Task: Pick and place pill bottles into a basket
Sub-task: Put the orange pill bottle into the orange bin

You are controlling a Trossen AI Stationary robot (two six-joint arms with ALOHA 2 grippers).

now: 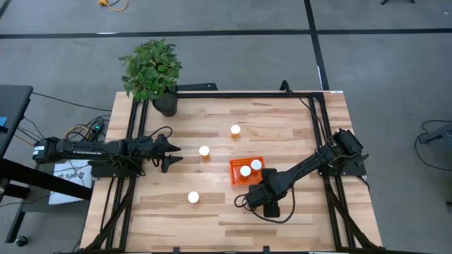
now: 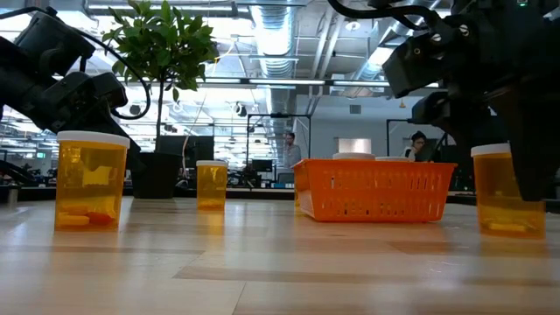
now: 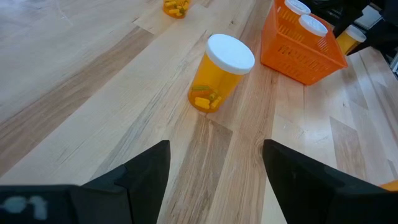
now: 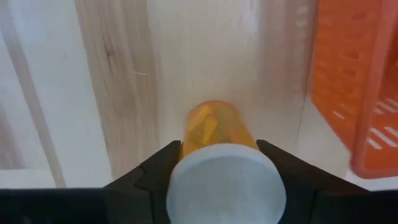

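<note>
Between the fingers of the right gripper (image 4: 225, 163) stands one upright pill bottle (image 4: 221, 168), a finger at each side of its cap; whether they touch it cannot be told. Just beside this gripper sits the basket (image 1: 234, 174), holding two bottles. Ahead of the left gripper (image 3: 214, 168), fingers apart and empty, stands another bottle (image 3: 219, 73), well clear.

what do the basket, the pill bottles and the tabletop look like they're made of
Basket: likely moulded plastic, bright orange, with perforated sides you can see through.
Pill bottles: apparently translucent orange plastic, since the contents show through, with opaque matte white caps.
Tabletop: looks like light wood planks, with visible grain and seams, and a slight sheen.
</note>
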